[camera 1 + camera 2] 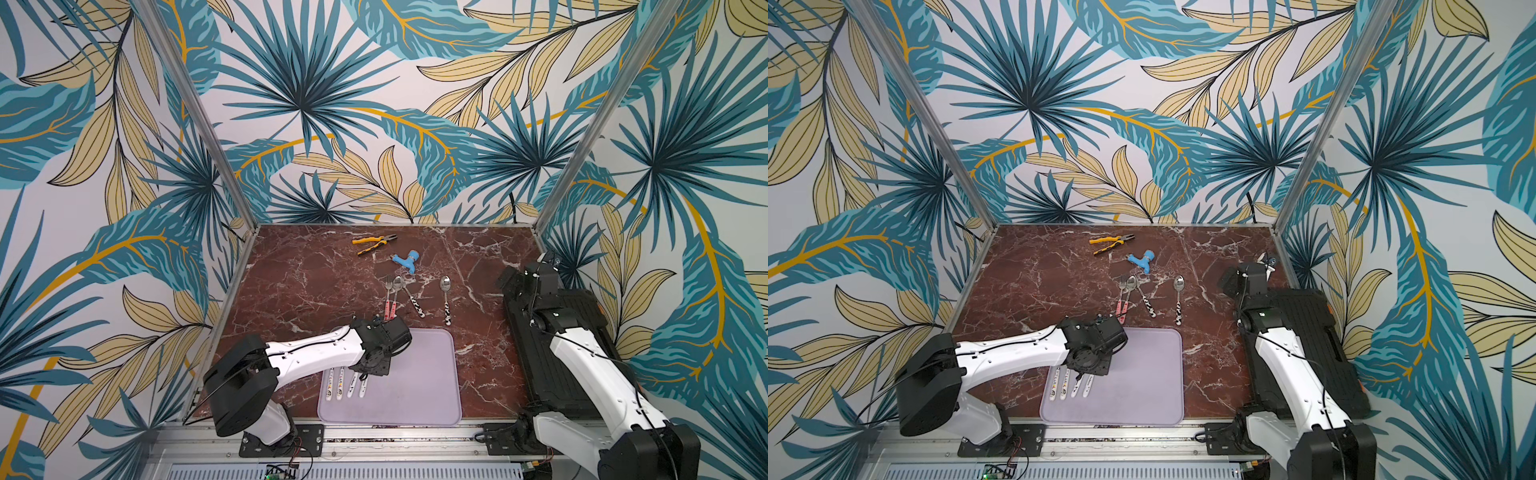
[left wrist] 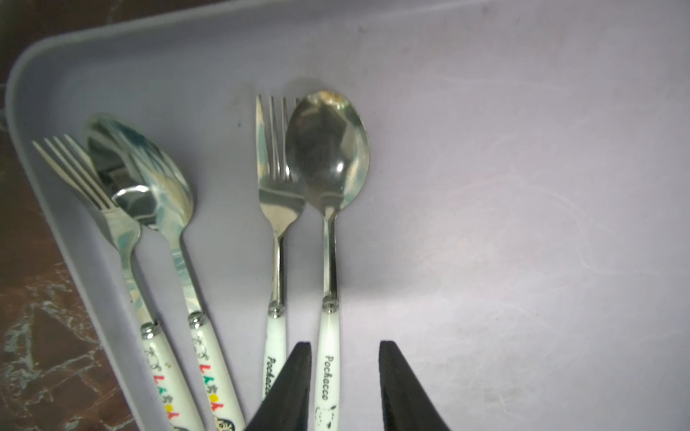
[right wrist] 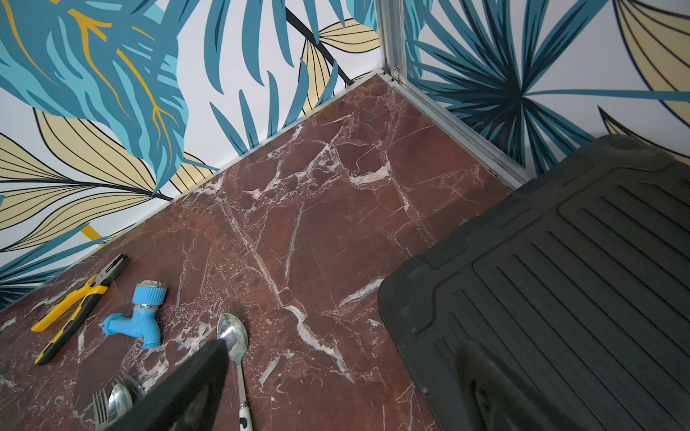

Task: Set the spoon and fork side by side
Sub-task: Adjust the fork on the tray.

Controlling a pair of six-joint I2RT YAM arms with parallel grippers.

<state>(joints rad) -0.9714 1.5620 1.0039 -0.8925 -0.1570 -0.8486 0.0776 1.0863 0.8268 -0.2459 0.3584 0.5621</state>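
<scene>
Directly under the left gripper (image 2: 345, 343) lies the spoon (image 2: 328, 149). Its white handle runs up between the two black fingers (image 2: 291, 388), and its bowl reaches out ahead of the fingertips. The jaws stand apart and have let go: a strip of tray (image 2: 522, 186) shows on each side of the handle. The strip is narrow toward the left finger and wide toward the right one, and neither pad touches the handle.

The fork (image 2: 276, 201) is just outside the left finger, parallel to the spoon and pointing the same way. Its handle passes partly beneath that finger. At the far end the spoon's bowl overlaps the edge of the fork's tines, while the two handles keep a thin gap between them.

Further to the hand's left, near the tray's rim, the other pair (image 2: 149, 194) lies slightly slanted, spoon bowl over fork tines.

In both top views the hand hangs over the tray's far left part, and only the white handles show below it.

Well apart on the right, the right gripper (image 3: 343, 345) hovers with its jaws wide and nothing between them. It is beside a black case (image 3: 560, 280), with loose cutlery, a blue tap (image 3: 140, 321) and pliers (image 3: 74, 302) on the table (image 3: 336, 186) ahead of it.
</scene>
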